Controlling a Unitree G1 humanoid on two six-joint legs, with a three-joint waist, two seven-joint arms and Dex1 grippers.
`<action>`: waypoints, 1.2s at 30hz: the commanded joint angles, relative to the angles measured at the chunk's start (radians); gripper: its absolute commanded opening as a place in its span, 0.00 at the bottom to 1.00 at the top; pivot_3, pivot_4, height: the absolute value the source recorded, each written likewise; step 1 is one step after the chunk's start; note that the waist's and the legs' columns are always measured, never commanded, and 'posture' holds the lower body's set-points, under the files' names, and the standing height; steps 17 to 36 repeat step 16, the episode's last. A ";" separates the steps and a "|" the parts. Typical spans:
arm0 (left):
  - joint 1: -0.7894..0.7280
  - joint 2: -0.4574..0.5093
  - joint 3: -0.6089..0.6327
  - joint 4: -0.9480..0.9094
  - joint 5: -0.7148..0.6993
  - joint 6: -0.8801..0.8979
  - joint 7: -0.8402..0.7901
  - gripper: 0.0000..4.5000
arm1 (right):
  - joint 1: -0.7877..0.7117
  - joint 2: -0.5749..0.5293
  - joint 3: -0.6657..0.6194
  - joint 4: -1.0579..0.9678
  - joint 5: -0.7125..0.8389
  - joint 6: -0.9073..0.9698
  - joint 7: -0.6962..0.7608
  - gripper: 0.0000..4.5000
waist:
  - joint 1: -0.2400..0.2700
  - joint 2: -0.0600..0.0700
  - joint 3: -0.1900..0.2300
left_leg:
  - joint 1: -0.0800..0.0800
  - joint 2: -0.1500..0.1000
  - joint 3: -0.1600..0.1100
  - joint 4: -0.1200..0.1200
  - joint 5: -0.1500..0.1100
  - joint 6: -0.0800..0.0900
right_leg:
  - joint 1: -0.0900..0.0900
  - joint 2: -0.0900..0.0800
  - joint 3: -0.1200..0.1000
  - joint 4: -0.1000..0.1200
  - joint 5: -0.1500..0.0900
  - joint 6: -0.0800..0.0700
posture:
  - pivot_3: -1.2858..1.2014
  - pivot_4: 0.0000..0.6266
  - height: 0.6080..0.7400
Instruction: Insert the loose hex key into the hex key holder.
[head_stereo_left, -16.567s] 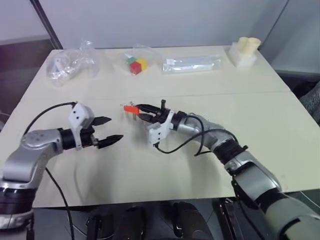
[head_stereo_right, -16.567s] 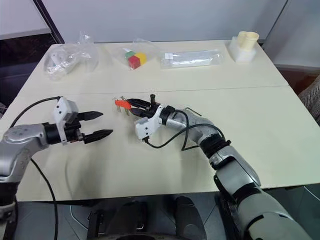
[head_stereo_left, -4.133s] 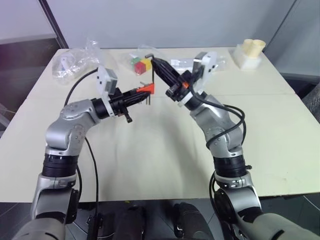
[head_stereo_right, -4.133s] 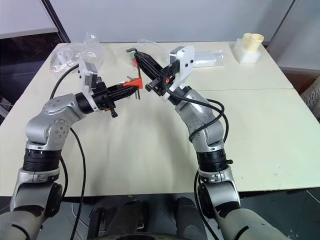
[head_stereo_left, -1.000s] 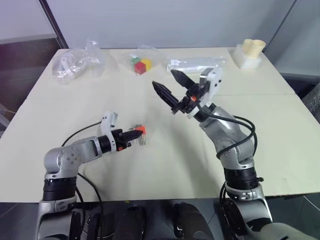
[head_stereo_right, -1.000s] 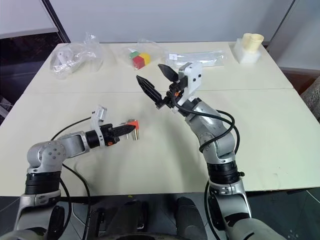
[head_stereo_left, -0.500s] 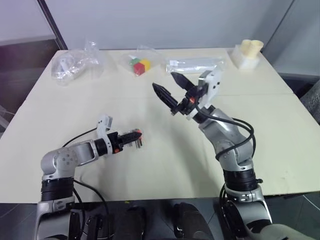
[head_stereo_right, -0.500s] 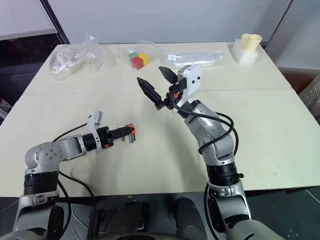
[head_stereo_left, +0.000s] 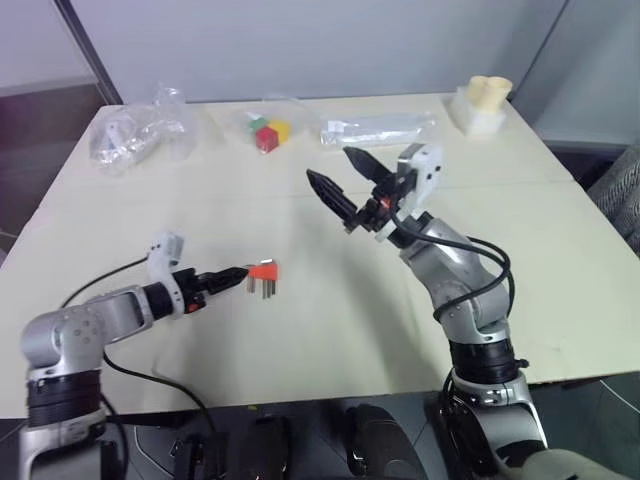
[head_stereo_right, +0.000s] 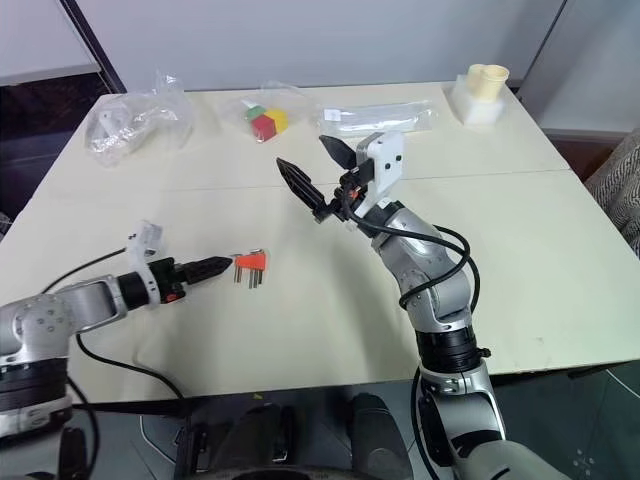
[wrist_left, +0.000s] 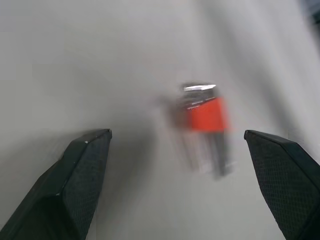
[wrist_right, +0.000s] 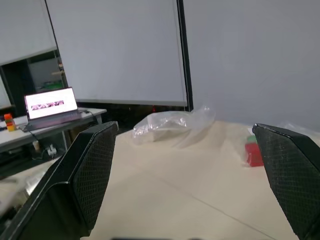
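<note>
The left gripper (head_stereo_right: 222, 266) hovered low over the table (head_stereo_right: 300, 330), its textured black fingers (wrist_left: 80, 175) spread, tips just short of the hex key holder (head_stereo_right: 248, 262). The holder, a small orange-red plastic block with short dark metal keys protruding, lay flat on the matte cream surface, released. The loose hex key could not be told apart from those keys. The right gripper (head_stereo_right: 318, 175) was raised above the table centre, fingers (wrist_right: 90, 165) spread and empty. Bare table surrounded the holder; crinkled clear bags (head_stereo_right: 135, 120) and coloured cubes (head_stereo_right: 266, 121) lay along the far edge.
</note>
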 joint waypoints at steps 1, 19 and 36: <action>-0.031 0.079 -0.033 -0.087 0.064 -0.141 -0.100 0.99 | 0.010 -0.120 0.017 -0.061 -0.013 0.062 0.087 1.00 | 0.016 0.000 0.000 | -0.002 0.000 0.000 0.001 0.000 -0.001 | -0.001 -0.001 0.000 -0.001 0.000 0.000 | 0.52 0.24 1.00; 0.041 0.276 -0.071 -0.306 0.112 -0.406 -0.445 0.99 | 0.207 -0.728 0.035 -0.166 -0.054 0.123 0.571 1.00 | 0.025 0.001 0.001 | -0.010 0.000 0.001 0.000 -0.003 0.004 | -0.001 -0.003 -0.002 -0.017 0.001 0.000 | 0.52 0.24 1.00; 0.041 0.276 -0.071 -0.306 0.112 -0.406 -0.445 0.99 | 0.207 -0.728 0.035 -0.166 -0.054 0.123 0.571 1.00 | 0.025 0.001 0.001 | -0.010 0.000 0.001 0.000 -0.003 0.004 | -0.001 -0.003 -0.002 -0.017 0.001 0.000 | 0.52 0.24 1.00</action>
